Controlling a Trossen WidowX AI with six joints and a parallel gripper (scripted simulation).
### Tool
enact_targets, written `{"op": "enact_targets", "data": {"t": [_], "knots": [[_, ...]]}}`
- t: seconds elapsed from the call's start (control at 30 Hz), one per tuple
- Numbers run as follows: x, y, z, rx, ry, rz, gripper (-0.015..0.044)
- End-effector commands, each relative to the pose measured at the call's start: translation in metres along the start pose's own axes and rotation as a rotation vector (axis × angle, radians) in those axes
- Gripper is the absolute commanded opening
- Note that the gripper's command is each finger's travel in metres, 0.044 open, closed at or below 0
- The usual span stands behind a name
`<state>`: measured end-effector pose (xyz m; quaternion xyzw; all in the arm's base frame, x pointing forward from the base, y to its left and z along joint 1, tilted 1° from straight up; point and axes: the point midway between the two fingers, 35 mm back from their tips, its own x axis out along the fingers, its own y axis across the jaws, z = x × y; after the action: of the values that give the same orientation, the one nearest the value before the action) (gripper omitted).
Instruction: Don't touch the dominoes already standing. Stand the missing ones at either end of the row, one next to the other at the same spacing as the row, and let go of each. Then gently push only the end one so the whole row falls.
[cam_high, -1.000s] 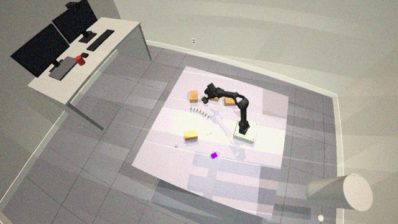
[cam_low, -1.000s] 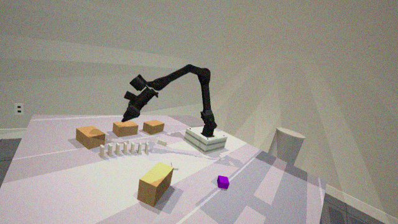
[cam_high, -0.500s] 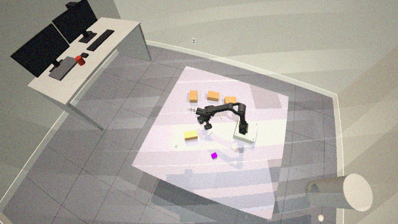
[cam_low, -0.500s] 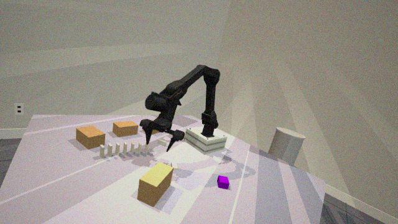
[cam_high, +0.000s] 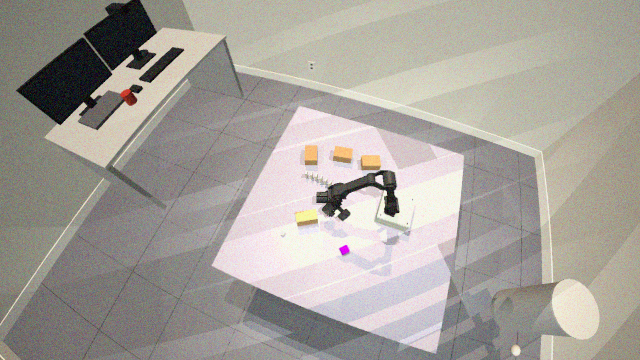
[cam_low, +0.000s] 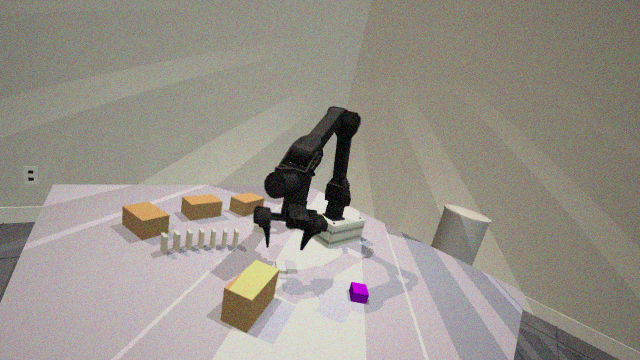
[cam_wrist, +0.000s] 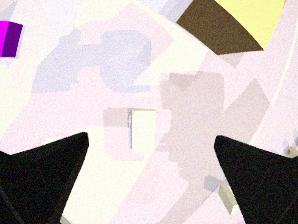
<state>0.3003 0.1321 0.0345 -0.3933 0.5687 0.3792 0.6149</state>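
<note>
Several pale dominoes stand upright in a row, between its near-left end domino (cam_low: 164, 243) and its right end domino (cam_low: 236, 238); one domino (cam_wrist: 227, 197) of the row shows beside the right finger in the wrist view. A loose pale domino (cam_low: 287, 271) (cam_wrist: 143, 129) lies flat on the table below my gripper (cam_high: 336, 212) (cam_low: 285, 247) (cam_wrist: 153, 141). The gripper is open and empty, pointing down above it, with that domino between the fingertips in the wrist view. A second loose domino (cam_low: 257, 228) lies behind the left finger in the exterior view, partly hidden. The arm hides both loose dominoes in the top view.
A yellow-topped box (cam_high: 306, 217) (cam_low: 250, 295) (cam_wrist: 225, 27) stands near the gripper. Three orange boxes (cam_high: 311, 155) (cam_high: 343, 154) (cam_high: 371, 162) stand behind the row. A magenta cube (cam_high: 344, 250) (cam_low: 359, 292) (cam_wrist: 10, 39) lies on the other side. A tiny pale object (cam_high: 283, 234) is unclear.
</note>
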Motion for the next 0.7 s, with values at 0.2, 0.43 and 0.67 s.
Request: {"op": "enact_targets", "data": {"t": [0.2,0.43,0.67], "knots": [[0.060,0.005,-0.004,-0.011,0.019,0.010,0.0440],[0.068,0.005,-0.005,-0.011,0.019,0.010,0.0440],[0.075,0.006,-0.005,-0.011,0.019,0.010,0.0440]]}}
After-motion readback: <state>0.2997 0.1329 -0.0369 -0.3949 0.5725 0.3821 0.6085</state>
